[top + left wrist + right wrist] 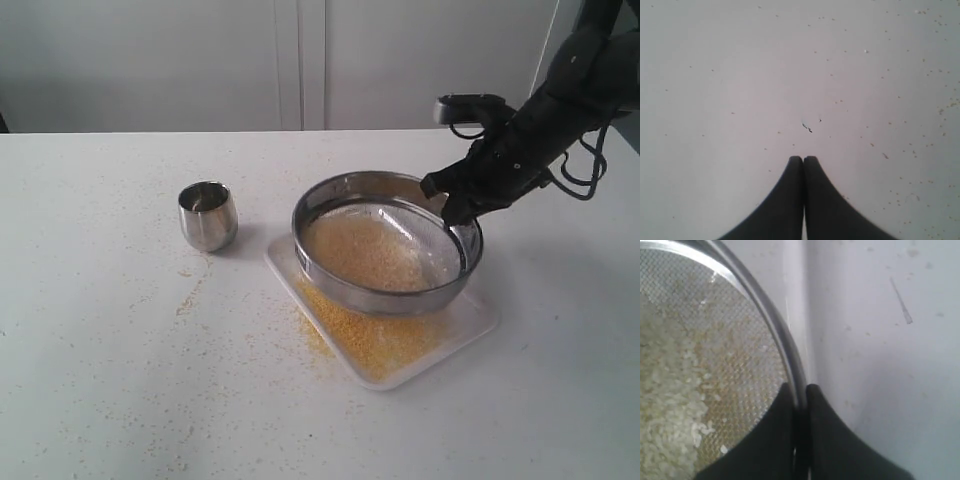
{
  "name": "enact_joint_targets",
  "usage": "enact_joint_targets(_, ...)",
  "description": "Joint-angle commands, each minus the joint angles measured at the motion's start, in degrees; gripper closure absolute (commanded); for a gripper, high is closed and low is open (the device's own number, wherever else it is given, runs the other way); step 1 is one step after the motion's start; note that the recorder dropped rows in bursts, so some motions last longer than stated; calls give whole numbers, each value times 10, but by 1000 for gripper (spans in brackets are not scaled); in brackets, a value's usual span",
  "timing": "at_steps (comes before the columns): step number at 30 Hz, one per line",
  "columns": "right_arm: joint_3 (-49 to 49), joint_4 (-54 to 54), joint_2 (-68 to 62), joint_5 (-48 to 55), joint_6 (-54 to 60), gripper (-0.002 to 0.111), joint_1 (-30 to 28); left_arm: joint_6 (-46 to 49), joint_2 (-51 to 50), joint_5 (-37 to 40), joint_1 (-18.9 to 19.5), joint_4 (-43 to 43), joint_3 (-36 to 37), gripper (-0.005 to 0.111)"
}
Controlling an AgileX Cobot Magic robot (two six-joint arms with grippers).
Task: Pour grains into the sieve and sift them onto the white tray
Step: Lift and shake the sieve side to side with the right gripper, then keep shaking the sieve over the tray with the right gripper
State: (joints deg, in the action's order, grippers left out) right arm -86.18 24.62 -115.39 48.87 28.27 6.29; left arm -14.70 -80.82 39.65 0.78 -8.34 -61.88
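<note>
— Which arm has the sieve, and how?
— My right one. My right jaws pinch the sieve (387, 243) at its far right rim, one side inside the steel wall and the other outside. My left jaws are pressed together on nothing, over bare worktop (100, 380) speckled with stray bits.
— Where is the sieve relative to the white tray?
— Straight over it. The white tray (481, 318) lies beneath, slantwise to the worktop's edge, with its near corner poking out past the sieve. I cannot tell whether the sieve's near rim rests on the tray or hangs just clear.
— The grains?
— The paler, coarser grains (365, 250) lie on the mesh. Fine yellow meal (378, 342) is spread on the tray below, mostly on its near half. The steel cup (208, 214) stands upright to the left, well apart.
— And the next move?
— I judge it to be a shake from my right side, short enough that everything lands inside the tray's rim.
</note>
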Motion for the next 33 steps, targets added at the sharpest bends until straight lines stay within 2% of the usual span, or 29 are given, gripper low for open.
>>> enact_joint_targets(1,-6,41,10,5,125,108,4,-5,4,4,2,1,2,107)
enact_joint_targets(4,-4,23,8,-54,-53,108,-6,-5,4,4,2,1,2,107)
enact_joint_targets(5,-4,31,7,-51,-53,108,-6,-5,4,4,2,1,2,107)
enact_joint_targets(8,-5,17,7,19,139,108,6,-5,4,4,2,1,2,107)
enact_joint_targets(9,-5,2,8,19,141,108,6,-5,4,4,2,1,2,107)
enact_joint_targets(12,-5,-3,9,-46,-54,108,-5,-5,4,5,2,1,2,107)
enact_joint_targets(13,-5,13,9,-44,-73,108,-5,-5,4,5,2,1,2,107)
enact_joint_targets(16,-7,21,10,3,116,108,7,-5,4,5,2,1,2,107)
enact_joint_targets(17,-7,15,11,-5,109,108,7,-5,4,5,2,1,2,107)
enact_joint_targets(19,-5,13,11,-54,-37,108,4,-5,4,5,2,1,2,107)
enact_joint_targets(20,-5,15,10,-59,-74,108,4,-5,4,5,2,1,2,107)
enact_joint_targets(21,-5,17,10,-50,-55,108,7,-5,4,5,2,1,2,107)
enact_joint_targets(23,-5,5,9,-3,103,108,16,-5,4,5,2,1,2,107)
enact_joint_targets(24,-5,-14,10,3,128,108,16,-5,4,5,2,1,2,107)
enact_joint_targets(26,-5,-29,11,-37,12,108,11,-5,4,5,2,1,2,107)
enact_joint_targets(27,-4,-22,11,-64,-93,108,9,-5,4,5,2,1,2,107)
enact_joint_targets(28,-4,-5,10,-66,-122,108,9,-5,4,5,2,1,2,107)
enact_joint_targets(29,-4,8,10,-55,-94,108,14,-5,4,5,2,1,2,107)
enact_joint_targets(31,-7,-1,13,-9,98,108,25,-5,4,5,2,1,2,107)
enact_joint_targets(32,-7,-19,14,-6,126,108,27,-5,4,5,2,1,2,107)
enact_joint_targets(33,-7,-44,15,-27,72,108,25,-5,4,5,2,1,2,107)
